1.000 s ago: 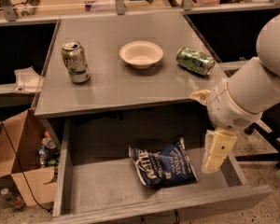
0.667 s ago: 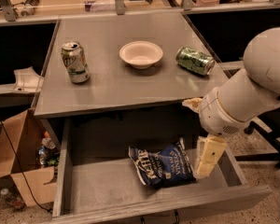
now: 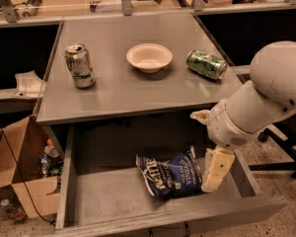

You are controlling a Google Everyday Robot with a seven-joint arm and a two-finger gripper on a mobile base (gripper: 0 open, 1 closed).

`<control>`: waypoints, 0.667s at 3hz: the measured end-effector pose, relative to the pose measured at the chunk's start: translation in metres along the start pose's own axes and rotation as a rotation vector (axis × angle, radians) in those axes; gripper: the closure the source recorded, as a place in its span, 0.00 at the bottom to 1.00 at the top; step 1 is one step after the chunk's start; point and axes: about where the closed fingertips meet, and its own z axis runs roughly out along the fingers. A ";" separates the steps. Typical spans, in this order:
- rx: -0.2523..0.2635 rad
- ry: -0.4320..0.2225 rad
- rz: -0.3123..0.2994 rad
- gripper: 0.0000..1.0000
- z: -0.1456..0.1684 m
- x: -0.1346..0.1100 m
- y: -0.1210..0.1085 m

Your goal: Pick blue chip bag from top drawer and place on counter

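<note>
My cream end effector (image 3: 216, 171) hangs beside the crinkled navy foil chip bag (image 3: 170, 177) in the shallow grey drawer (image 3: 108, 197). It is open, and it may shove the bag aside.

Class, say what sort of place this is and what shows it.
Probably an office or lab workspace: a flat grey counter over an open grey drawer, a brown cardboard box alongside. The robot's cream claw hangs in the drawer beside the navy-blue chip bag.

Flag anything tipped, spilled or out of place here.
One green can lies on its side near the right edge of the counter; the other can stands upright at the left. The blue chip bag sits crumpled in the open top drawer, the claw just right of it. No spill shows.
</note>
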 end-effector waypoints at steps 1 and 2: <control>0.001 0.051 -0.003 0.00 0.027 0.013 -0.006; 0.007 0.103 0.014 0.00 0.044 0.037 -0.017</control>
